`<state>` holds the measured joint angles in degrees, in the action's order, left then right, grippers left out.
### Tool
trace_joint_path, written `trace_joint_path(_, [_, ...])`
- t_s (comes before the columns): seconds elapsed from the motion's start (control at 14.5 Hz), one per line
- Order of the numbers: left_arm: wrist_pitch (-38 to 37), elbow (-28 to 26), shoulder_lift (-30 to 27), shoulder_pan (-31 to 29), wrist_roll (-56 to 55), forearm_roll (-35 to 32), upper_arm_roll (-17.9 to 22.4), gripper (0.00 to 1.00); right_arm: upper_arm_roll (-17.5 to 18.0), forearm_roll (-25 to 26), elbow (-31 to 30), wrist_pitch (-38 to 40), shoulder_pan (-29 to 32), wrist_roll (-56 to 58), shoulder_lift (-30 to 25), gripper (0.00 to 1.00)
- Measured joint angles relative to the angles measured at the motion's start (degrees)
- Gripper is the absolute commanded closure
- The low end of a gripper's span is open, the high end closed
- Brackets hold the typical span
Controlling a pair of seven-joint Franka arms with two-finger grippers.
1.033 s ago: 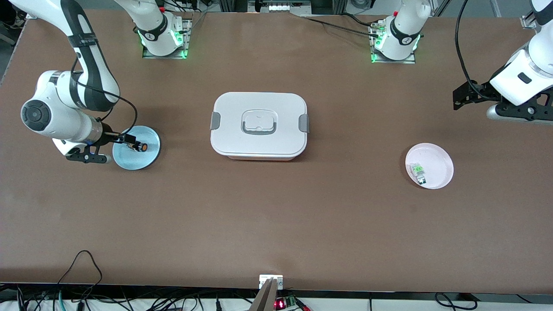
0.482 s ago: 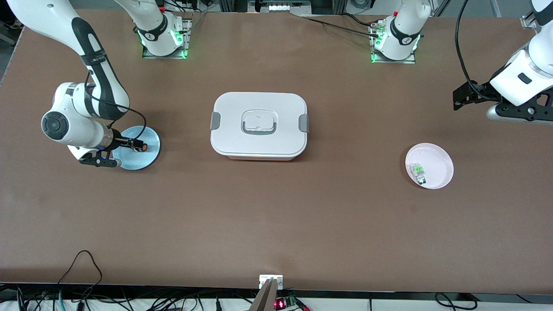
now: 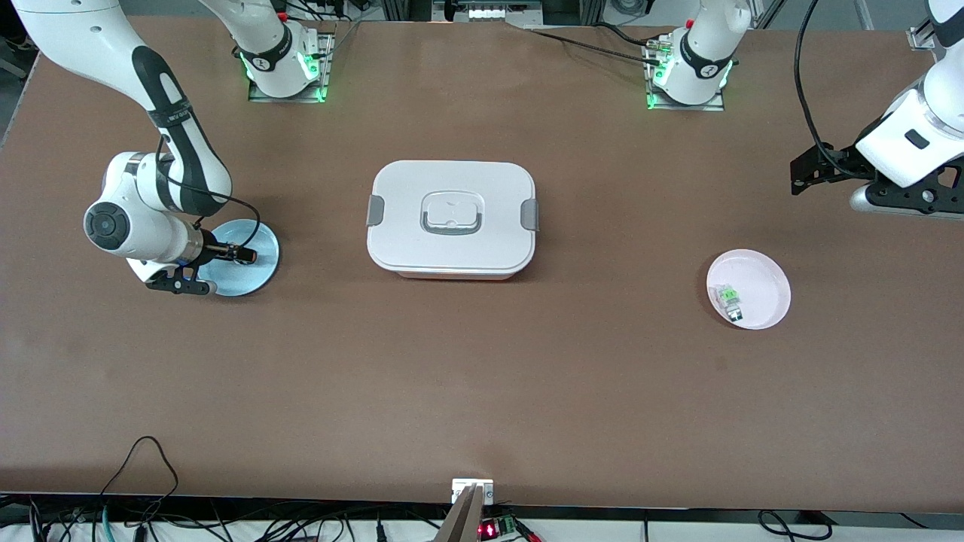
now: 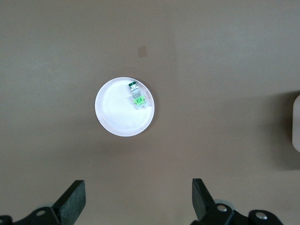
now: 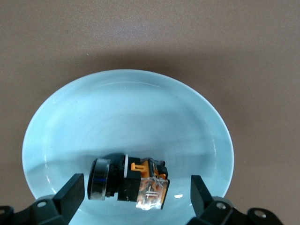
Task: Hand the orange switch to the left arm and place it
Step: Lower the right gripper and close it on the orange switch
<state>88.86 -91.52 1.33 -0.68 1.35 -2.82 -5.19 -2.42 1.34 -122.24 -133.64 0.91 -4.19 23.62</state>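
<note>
From the front, the orange switch [image 3: 245,255] lies on the blue plate [image 3: 260,272], box [image 3: 452,218] untouched. The right wrist view shows the right gripper [image 5: 136,197] spread around it, not yet clamped. The left gripper [image 4: 138,199] waits open (handover remains).

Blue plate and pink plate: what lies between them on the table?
The white box, latched shut, sits between the blue plate and pink plate, seen in the front view.

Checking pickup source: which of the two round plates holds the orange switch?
The blue plate at the right arm's end, under the right gripper; the white plate holds a clear green-marked part.
</note>
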Motion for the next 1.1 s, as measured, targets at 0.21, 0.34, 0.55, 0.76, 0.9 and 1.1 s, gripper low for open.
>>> trace_joint_path(0.21, [0.0,0.0,0.0,0.0,0.0,0.0,0.0,0.00,0.0,0.0,-0.4,-1.4,0.0,0.0,0.6,0.00])
trace_joint_path(0.34, [0.0,0.0,0.0,0.0,0.0,0.0,0.0,0.00,0.0,0.0,-1.7,-3.9,0.0,0.0,1.0,0.00])
trace_joint_path(0.55, [0.0,0.0,0.0,0.0,0.0,0.0,0.0,0.00,0.0,0.0,-3.6,-6.4,0.0,0.0,1.2,0.00])
trace_joint_path(0.76, [0.0,0.0,0.0,0.0,0.0,0.0,0.0,0.00,0.0,0.0,-3.8,-6.6,0.0,0.0,1.2,0.02])
trace_joint_path(0.9, [0.0,0.0,0.0,0.0,0.0,0.0,0.0,0.00,0.0,0.0,-3.8,-6.6,0.0,0.0,1.2,0.03])
trace_joint_path(1.1, [0.0,0.0,0.0,0.0,0.0,0.0,0.0,0.00,0.0,0.0,-3.8,-6.6,0.0,0.0,1.2,0.03])
